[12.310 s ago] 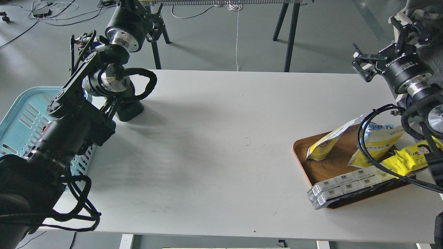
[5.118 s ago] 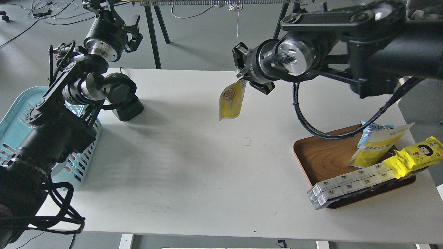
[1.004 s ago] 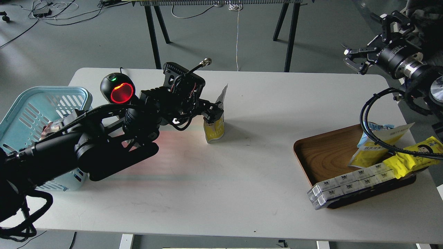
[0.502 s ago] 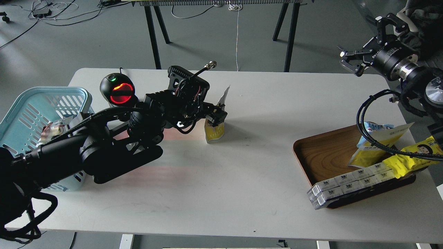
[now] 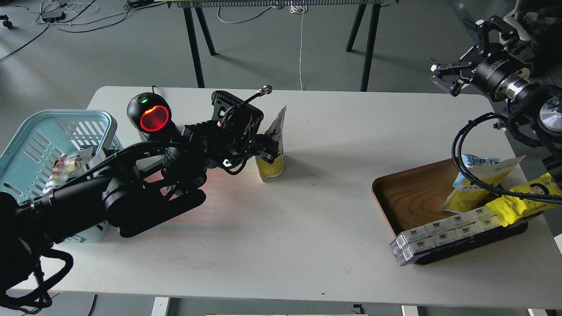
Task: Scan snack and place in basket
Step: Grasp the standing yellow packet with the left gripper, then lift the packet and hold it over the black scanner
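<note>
**Pouch held upright near the scanner**

The basket (image 5: 30, 145) sits at the desk's left edge. The left gripper (image 5: 268, 148) is clamped on the snack (image 5: 273, 149), upright near the back edge beside the scanner (image 5: 151, 117). The right gripper (image 5: 459, 66), fingers spread, hovers beyond the back right corner.

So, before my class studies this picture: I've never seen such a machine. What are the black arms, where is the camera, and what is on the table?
The camera sits in a robot's head, looking down at a white table. The black limbs are its two arms, each ending in a two-finger gripper. The left gripper holds a white and yellow snack pouch beside a scanner glowing red. The right gripper hangs open and empty above the table's far corner. A light blue basket stands at the left; a wooden tray with more packets lies at the right.
</note>
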You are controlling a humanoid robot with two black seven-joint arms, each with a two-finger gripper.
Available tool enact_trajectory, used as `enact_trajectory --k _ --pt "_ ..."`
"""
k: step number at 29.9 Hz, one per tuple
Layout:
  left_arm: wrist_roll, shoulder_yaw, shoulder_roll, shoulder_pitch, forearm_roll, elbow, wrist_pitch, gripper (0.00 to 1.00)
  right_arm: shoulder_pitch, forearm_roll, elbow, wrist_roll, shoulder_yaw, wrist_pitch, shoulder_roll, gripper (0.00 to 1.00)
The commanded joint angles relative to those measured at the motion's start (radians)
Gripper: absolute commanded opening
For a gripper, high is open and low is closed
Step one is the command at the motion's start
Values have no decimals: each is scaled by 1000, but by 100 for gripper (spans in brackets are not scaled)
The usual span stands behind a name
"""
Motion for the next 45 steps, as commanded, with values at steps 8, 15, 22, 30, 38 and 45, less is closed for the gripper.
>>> enact_trajectory --k 8,15,22,30,38,45 --pt "-10 -11 39 -4 0 -59 0 0 6 -1 2 0 2 0 0 96" --pt "-119 -21 138 -27 0 -149 0 0 9 0 9 0 2 0 0 96" --pt "-263 -34 263 -130 0 -218 0 0 9 0 18 0 2 0 0 96" --pt "-338 -72 413 -155 -15 -255 0 0 6 -1 18 -2 2 0 0 96" --pt "-351 -95 525 -144 -123 -267 0 0 6 0 15 0 0 0 0 96" --pt "-358 -95 593 -86 -161 -270 0 0 8 -1 15 0 0 0 6 96"
